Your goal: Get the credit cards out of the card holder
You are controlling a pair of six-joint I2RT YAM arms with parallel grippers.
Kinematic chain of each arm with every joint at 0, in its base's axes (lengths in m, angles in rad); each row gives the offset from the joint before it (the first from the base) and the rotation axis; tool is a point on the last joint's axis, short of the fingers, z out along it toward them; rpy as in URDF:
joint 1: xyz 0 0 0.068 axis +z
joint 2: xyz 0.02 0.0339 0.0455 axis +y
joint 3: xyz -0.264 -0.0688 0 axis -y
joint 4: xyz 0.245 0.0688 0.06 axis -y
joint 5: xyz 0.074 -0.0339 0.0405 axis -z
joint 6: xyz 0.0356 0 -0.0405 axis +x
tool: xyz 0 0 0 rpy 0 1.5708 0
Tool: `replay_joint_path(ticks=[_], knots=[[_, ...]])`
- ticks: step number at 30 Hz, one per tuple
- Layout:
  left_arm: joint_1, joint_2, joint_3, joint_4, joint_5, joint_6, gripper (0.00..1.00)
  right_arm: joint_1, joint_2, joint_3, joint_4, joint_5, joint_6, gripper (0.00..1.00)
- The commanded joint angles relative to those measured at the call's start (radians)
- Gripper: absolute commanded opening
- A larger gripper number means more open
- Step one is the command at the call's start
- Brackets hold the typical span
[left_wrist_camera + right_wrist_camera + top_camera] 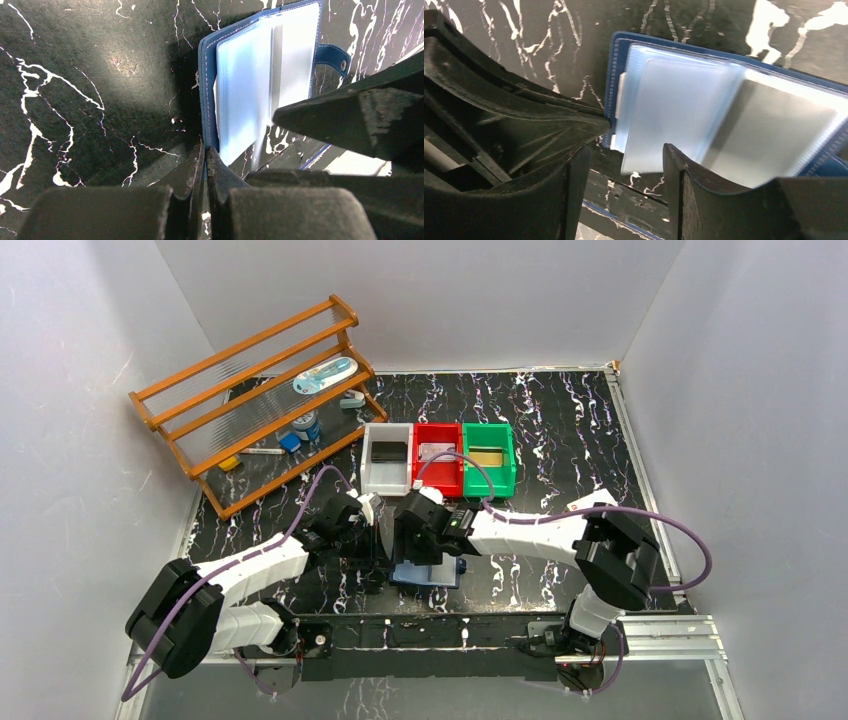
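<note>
Card holder (425, 575): laid open on the table (560, 440) at 6 o'clock of the top view, between both arms. Left gripper (205, 160): fingers are pressed together on its 9 o'clock edge, judged to be anchoring it while sleeves are leafed. Right gripper (624, 175): jaws are spread, straddling the clear sleeves (674, 110), nothing gripped. Silvery-grey credit card (774, 130): seemingly lodged in a rear sleeve. Long axis is judged to run 9 to 3 o'clock, snap tab (332, 57) pointed toward 3 o'clock
</note>
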Motion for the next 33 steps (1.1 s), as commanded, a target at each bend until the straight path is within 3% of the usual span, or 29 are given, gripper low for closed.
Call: replay_joint_path(ticks=[1, 7, 13, 17, 33], knots=[[-0.003, -0.018, -0.019, -0.006, 0.003, -0.006, 0.0, 0.0, 0.032, 0.059, 0.11, -0.102, -0.064, 0.64], [-0.003, -0.02, -0.021, -0.009, -0.002, -0.006, 0.0, -0.001, -0.022, 0.027, 0.124, -0.118, -0.085, 0.65], [-0.003, -0.025, -0.015, -0.012, -0.001, -0.004, 0.0, -0.003, -0.088, 0.019, -0.177, 0.151, 0.015, 0.68], [-0.003, -0.028, -0.01, -0.014, 0.0, -0.004, 0.0, -0.009, -0.079, -0.008, -0.285, 0.189, 0.072, 0.68], [-0.004, -0.023, 0.002, -0.032, 0.002, 0.008, 0.0, -0.009, 0.05, -0.055, -0.222, 0.131, 0.126, 0.69]])
